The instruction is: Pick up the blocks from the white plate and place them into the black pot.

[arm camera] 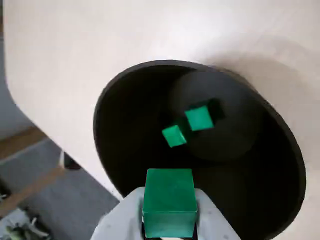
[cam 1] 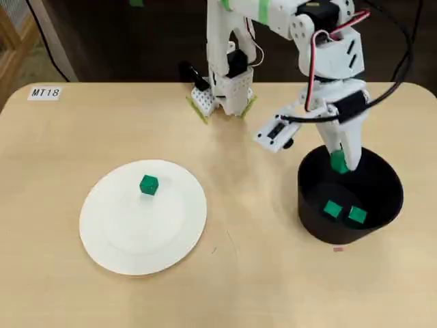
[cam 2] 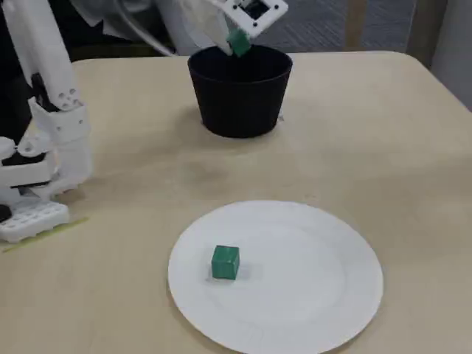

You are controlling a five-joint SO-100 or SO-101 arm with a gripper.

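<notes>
The black pot stands at the right in the overhead view and holds two green blocks; they also show in the wrist view inside the pot. My gripper hovers over the pot's rim, shut on a third green block, which also shows in the fixed view. One green block lies on the white plate at the left; the fixed view shows the block and plate in front of the pot.
The arm's white base stands at the table's back edge, left of the pot. A white label reading MT18 lies at the back left corner. Bare wood table lies between plate and pot.
</notes>
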